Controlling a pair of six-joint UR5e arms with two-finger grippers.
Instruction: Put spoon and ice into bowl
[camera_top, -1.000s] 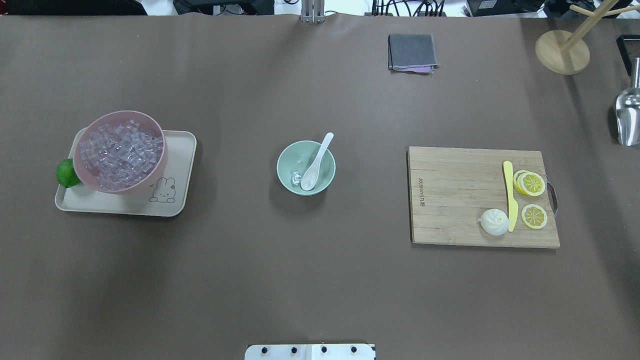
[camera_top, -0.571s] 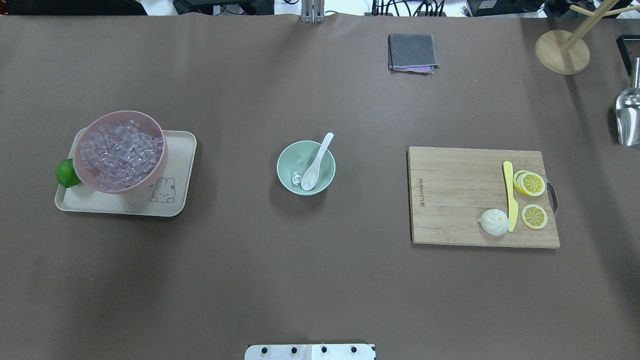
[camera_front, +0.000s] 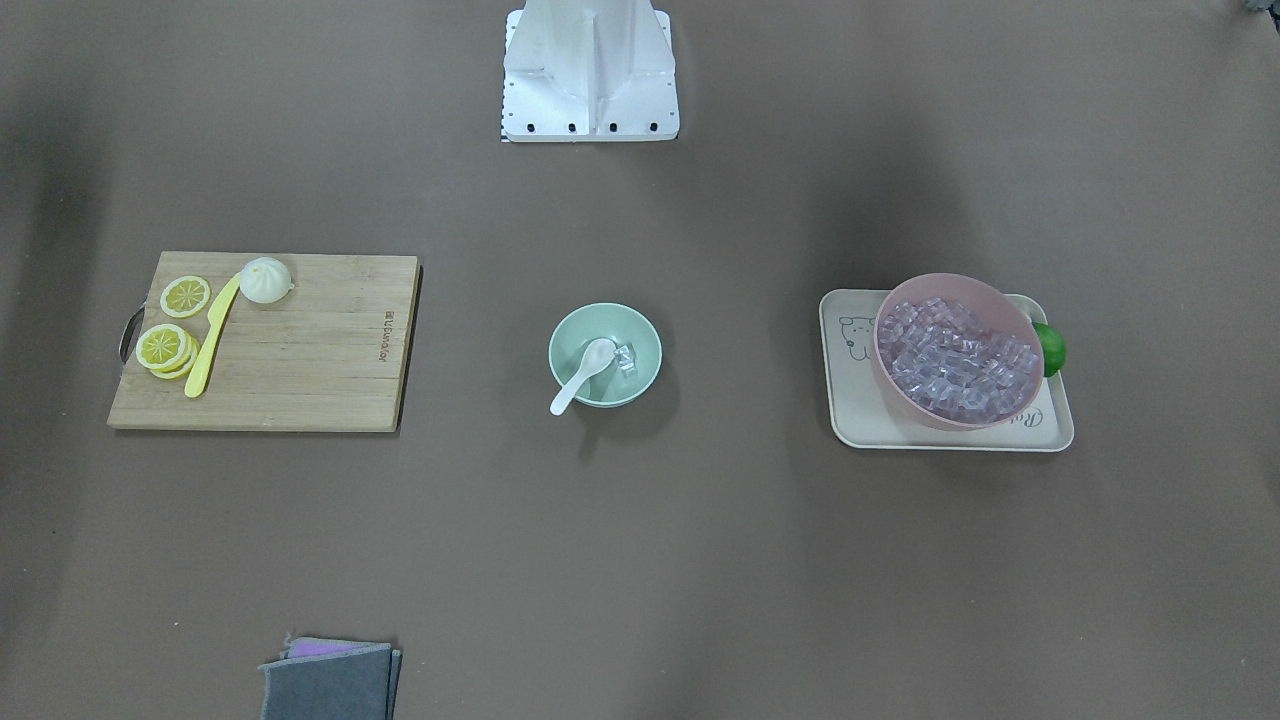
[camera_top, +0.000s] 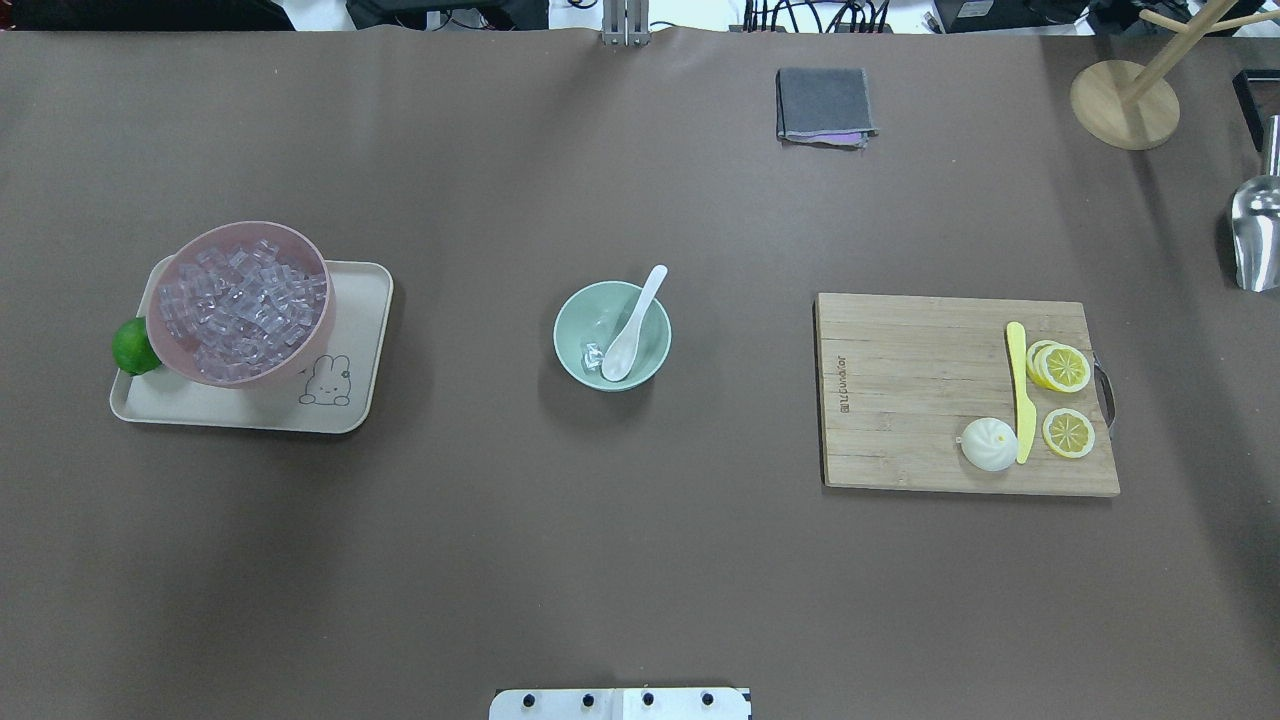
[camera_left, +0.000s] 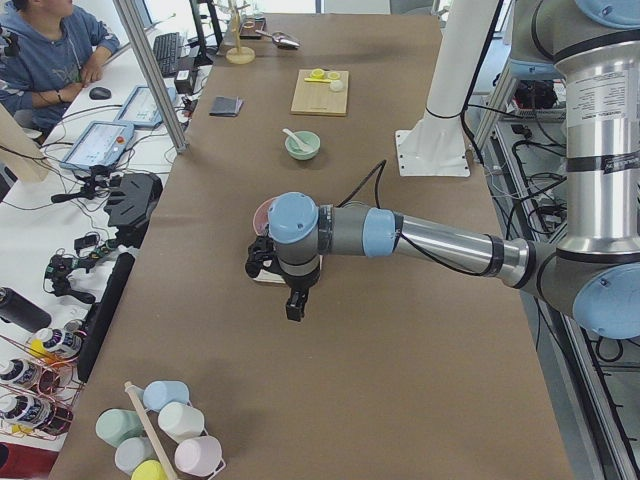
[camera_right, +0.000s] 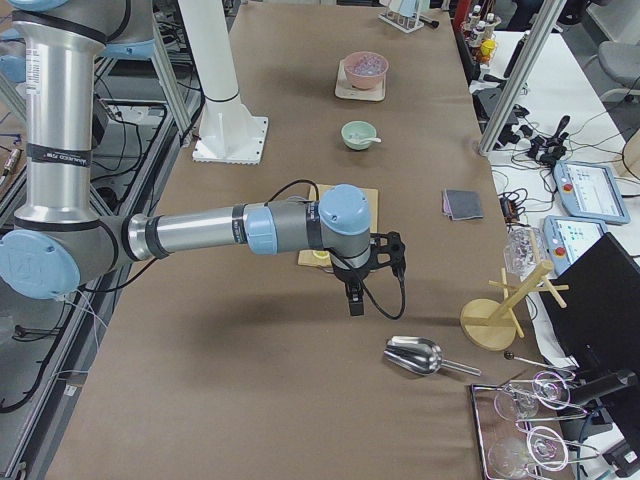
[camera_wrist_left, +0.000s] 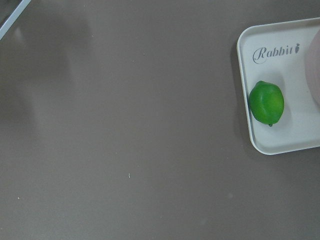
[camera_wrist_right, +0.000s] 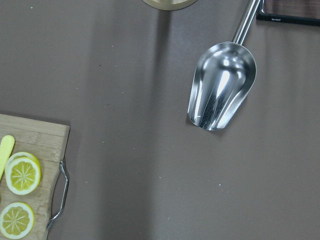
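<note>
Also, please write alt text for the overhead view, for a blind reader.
A green bowl at the table's centre holds a white spoon and one ice cube. Left: a pink bowl of ice on a tray; right: a board with lemon slices.

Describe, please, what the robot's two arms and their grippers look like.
The left arm and right arm are alike: silver tubular links, pale blue joint caps. The left gripper and right gripper are black; a thin black cable loops off each wrist.
</note>
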